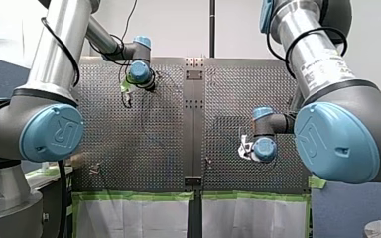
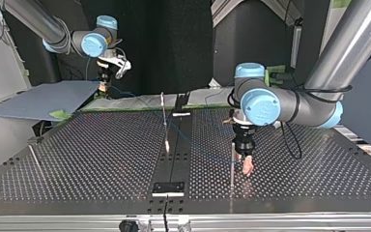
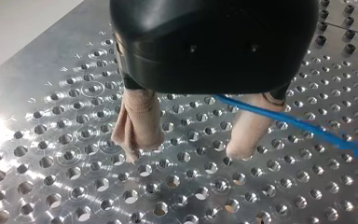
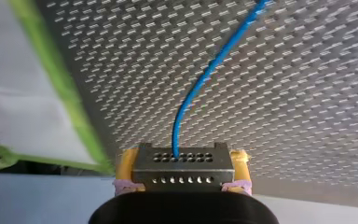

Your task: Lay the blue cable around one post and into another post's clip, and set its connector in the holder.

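The perforated table (image 2: pixel 319 159) shows in every view; my left pincer (image 3: pixel 188 153) hangs just above it, beige pads spread apart and gripping nothing; the blue cable (image 3: pixel 307 128) passes one pad, contact unclear; my right pincer (image 4: pixel 184 164), yellow-padded, is clamped on the metal connector (image 4: pixel 182 175), its fingertips showing on both sides; a thin post (image 2: pixel 232 166) stands beside the left pincer, its top too small to read.

Robotics lab test cell. Perforated metal desk (image 2: pixel 101 159) spanning whole work area, hole grid running edge to edge. My left arm (image 1: pixel 54 59) and my right arm (image 1: pixel 317 64), industrial type with blue joint caps, reaching over it. Slim post (image 2: pixel 164 121) standing in grid. Green tape (image 1: pixel 134 196) edging desk above white sheeting (image 1: pixel 129 218); black wiring (image 1: pixel 60 198) hanging beside arm base; dark backdrop (image 2: pixel 174 43) standing behind.
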### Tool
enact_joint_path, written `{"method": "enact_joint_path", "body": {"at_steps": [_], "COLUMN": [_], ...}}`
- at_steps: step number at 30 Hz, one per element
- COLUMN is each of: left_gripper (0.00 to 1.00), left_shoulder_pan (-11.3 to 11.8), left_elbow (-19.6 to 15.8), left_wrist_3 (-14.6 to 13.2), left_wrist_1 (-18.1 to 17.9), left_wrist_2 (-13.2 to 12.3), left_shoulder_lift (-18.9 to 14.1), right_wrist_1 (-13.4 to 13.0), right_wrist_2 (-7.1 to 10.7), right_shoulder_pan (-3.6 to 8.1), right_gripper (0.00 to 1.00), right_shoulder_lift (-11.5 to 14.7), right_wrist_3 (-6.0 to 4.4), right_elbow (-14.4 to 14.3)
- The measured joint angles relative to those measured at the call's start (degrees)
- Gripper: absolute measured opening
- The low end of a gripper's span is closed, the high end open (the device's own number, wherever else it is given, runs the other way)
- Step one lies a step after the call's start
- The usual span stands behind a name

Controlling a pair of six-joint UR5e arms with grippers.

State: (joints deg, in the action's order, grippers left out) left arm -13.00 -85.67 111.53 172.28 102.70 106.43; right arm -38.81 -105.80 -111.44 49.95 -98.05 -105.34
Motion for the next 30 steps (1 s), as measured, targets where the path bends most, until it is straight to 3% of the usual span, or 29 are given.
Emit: {"method": "enact_joint_path", "body": {"at_steps": [12,16,24,30], "left_gripper": [1.0,1.0,1.0,1.0], "left_shoulder_pan": [-0.03,-0.02,0.01,0.09], "left_elbow": [0.0,0.0,0.0,0.0], "left_wrist_3": [-0.21,-0.45,-0.92,-1.26], "left_wrist_1": [0.0,0.0,0.0,0.0], "left_wrist_2": [0.0,0.0,0.16,0.52], "left_shoulder_lift": [0.02,0.02,0.02,0.03], "right_wrist_1": [-5.91,-7.79,-11.58,-14.65], "right_wrist_2": [0.77,0.91,1.38,1.62], "right_shoulder_pan": [0.84,0.89,1.7,2.37], "right_gripper": [0.01,0.01,0.01,0.01], "right_shoulder_lift": [-5.91,-7.79,-11.58,-14.65], "right_wrist_3": [-0.23,-1.07,-4.23,-4.94], "right_elbow": [-5.36,-4.71,-2.02,-0.42]}}
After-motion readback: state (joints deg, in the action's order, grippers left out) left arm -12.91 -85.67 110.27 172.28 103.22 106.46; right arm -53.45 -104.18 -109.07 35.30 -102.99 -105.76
